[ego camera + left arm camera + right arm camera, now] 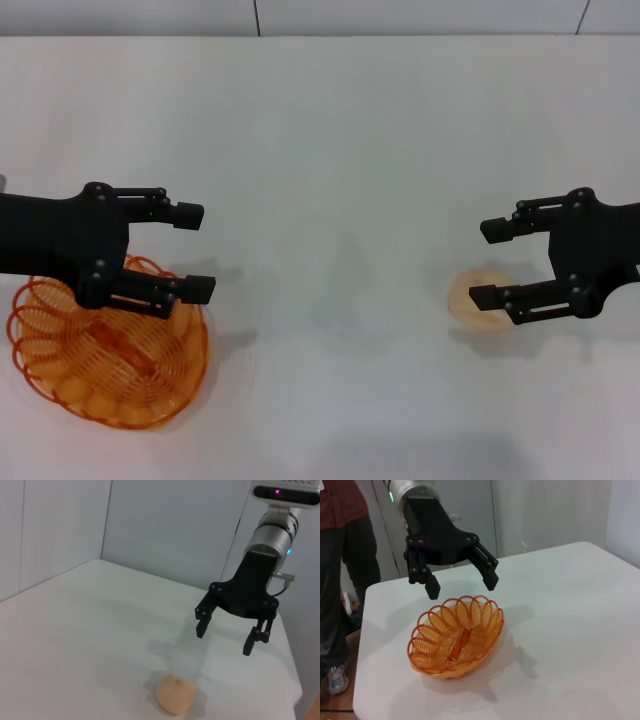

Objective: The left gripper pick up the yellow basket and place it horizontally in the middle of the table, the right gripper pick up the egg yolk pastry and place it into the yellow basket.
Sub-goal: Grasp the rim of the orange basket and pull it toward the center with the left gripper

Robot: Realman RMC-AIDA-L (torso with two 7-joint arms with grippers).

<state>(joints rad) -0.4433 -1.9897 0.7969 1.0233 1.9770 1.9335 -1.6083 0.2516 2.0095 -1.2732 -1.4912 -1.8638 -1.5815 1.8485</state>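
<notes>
Nearest, the oval orange-yellow wire basket (108, 358) lies under the released left claw (192, 252), long axis slanting, rim just below its fingers.

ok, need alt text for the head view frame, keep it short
Two open black grippers hang over a white table: the left gripper above the far rim of the yellow basket at the near left, the right gripper above the egg yolk pastry at the right. The basket holds no pastry.
</notes>
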